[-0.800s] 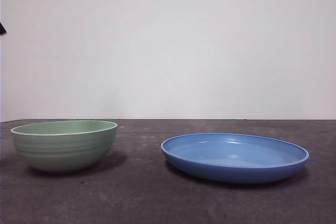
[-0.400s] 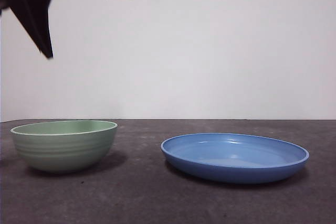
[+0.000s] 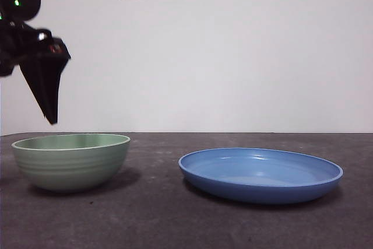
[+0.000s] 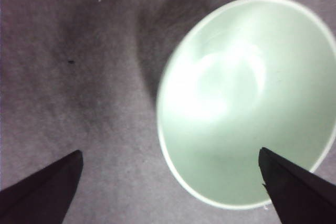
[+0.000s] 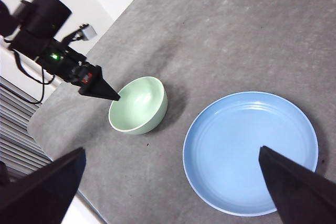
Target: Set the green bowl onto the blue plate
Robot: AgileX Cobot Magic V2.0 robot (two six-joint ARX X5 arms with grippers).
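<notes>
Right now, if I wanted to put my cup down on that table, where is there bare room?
The widest bare patch is the dark table behind the green bowl and the blue plate. The plate's inside is also bare. Keep away from the bowl: the left hand hangs open just above its rim. The right hand waits high above.

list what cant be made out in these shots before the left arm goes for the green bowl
- Front view: the left claw shows as one dark wedge above the green bowl, so its opening is unreadable there; the arm is cut by the edge.
- Left wrist view: the bowl's inside is glare-washed and blurred; one jaw covers part of its rim.
- Right wrist view: jaws cover the blue plate's edge.
</notes>
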